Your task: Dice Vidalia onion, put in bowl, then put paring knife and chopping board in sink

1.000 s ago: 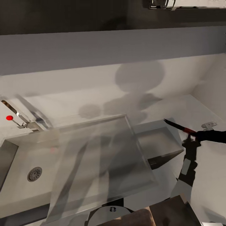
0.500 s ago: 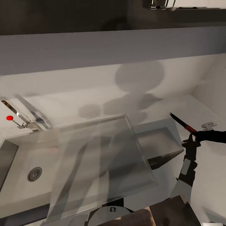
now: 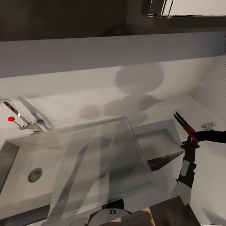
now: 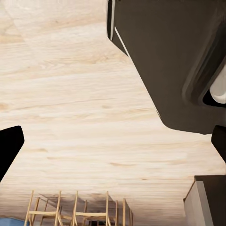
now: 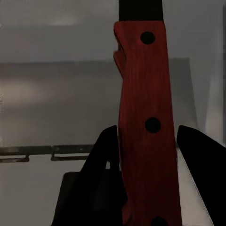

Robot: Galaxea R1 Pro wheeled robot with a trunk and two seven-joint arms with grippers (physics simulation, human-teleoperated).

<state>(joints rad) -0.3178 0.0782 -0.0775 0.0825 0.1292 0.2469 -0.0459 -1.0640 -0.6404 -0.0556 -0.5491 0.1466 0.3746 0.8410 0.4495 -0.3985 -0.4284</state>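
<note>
Left: rectangular stainless-steel sink [image 3: 18, 157] with round drain [image 3: 34, 174] and red-knobbed chrome faucet [image 3: 18, 117]. Right: black right gripper [image 3: 192, 137] clamps the red-handled, dark-bladed paring knife [image 3: 183, 124] above the grey countertop [image 3: 188, 110]. Left gripper [image 4: 113, 141]: fingers spread, holding nothing.

Head camera steeply above sink [image 3: 18, 163]

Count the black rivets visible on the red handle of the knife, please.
3 on the paring knife handle in the right wrist view: one near the blade, one mid-handle, one partly cut off at the frame edge. More may be hidden beyond it.
</note>
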